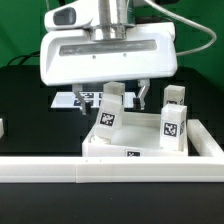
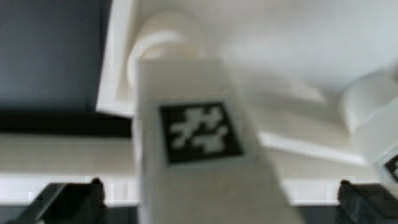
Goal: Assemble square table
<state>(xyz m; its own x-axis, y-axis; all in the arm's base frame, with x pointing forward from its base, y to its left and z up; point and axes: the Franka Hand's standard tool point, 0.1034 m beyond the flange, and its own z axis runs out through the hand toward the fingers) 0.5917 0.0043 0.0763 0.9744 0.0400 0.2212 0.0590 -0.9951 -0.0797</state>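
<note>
The square table's white slab [image 1: 150, 150] lies upside down behind the border wall, its sockets facing up. One white tagged leg [image 1: 108, 112] stands tilted at the slab's corner on the exterior view's left. Two more legs [image 1: 172, 124] stand at the corners on the right. My gripper [image 1: 120, 94] hangs just above the left leg, open. In the wrist view that leg [image 2: 199, 130] runs up between my gripper [image 2: 217, 205], with a gap between it and each dark fingertip [image 2: 71, 204]. Whether the leg is seated in its socket is hidden.
A long white border wall [image 1: 100, 170] runs across the front of the black table. The marker board [image 1: 80, 100] lies flat behind the slab, partly hidden by my hand. A green backdrop closes off the rear.
</note>
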